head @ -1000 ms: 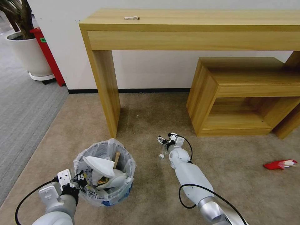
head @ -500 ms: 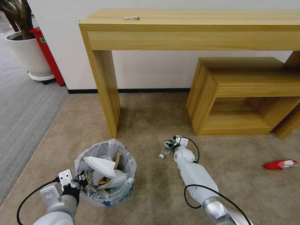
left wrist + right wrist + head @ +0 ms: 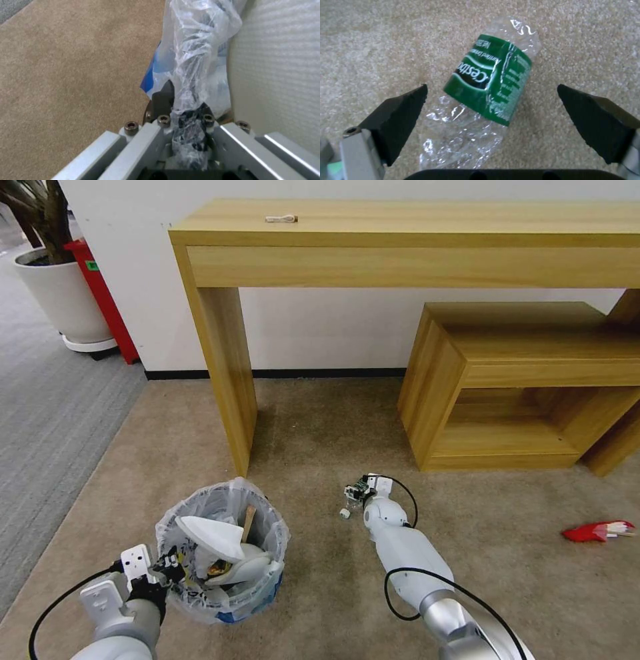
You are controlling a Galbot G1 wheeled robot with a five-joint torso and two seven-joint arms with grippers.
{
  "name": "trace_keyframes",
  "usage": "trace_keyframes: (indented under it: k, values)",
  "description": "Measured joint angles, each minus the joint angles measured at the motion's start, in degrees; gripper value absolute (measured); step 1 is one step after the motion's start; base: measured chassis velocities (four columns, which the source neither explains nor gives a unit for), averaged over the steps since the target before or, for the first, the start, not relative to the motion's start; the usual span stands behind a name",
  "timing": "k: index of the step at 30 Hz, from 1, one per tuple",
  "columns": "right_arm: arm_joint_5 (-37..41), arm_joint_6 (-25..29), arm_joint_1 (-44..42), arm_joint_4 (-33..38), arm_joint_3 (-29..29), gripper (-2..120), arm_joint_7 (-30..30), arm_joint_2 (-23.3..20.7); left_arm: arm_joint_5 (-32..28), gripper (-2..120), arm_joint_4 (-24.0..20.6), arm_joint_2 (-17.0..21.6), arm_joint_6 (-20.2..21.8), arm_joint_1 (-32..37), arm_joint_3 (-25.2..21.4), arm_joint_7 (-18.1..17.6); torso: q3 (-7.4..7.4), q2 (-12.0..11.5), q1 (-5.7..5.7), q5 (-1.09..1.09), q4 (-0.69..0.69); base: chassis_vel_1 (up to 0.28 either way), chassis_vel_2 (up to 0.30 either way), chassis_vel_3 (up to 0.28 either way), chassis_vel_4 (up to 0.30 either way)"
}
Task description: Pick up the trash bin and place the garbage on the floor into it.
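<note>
Green wraps the middle of the crushed clear plastic bottle [image 3: 486, 85], white lettering across the label, its crinkled body lying flat on the beige carpet [image 3: 320, 433] near the wooden desk [image 3: 400, 240]. My right claw [image 3: 491, 110] hangs just above it, dark fingers [image 3: 400, 117] spread wide to either side, not touching. My left claw [image 3: 188, 130] is clamped on the bag-lined rim of the trash bin [image 3: 223, 550], which holds white slippers [image 3: 213, 533] and a wooden stick [image 3: 249, 520].
</note>
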Motion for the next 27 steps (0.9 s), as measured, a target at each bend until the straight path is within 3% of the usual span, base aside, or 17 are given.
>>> trace_keyframes:
  k: [17,19,27]
  values:
    - [-2.5,0.6,0.7,-2.4,0.9,40,-2.0,-1.4,1.1,0,0.8,-1.0,-0.1,-0.6,1.0,0.0,0.00,0.0,0.00,0.00,0.00,0.000,0.000,0.000,0.000]
    - [-1.8,0.4,-0.1,-0.9,0.4,29,-2.1,-2.0,1.2,0,0.8,-0.9,-0.1,-0.6,1.0,0.0,0.00,0.0,0.00,0.00,0.00,0.000,0.000,0.000,0.000]
    - [3.5,-1.2,-4.3,8.4,-3.3,9,-1.2,-5.3,1.1,0,0.4,-0.7,-0.1,-0.5,0.7,0.0,0.00,0.0,0.00,0.00,0.00,0.000,0.000,0.000,0.000]
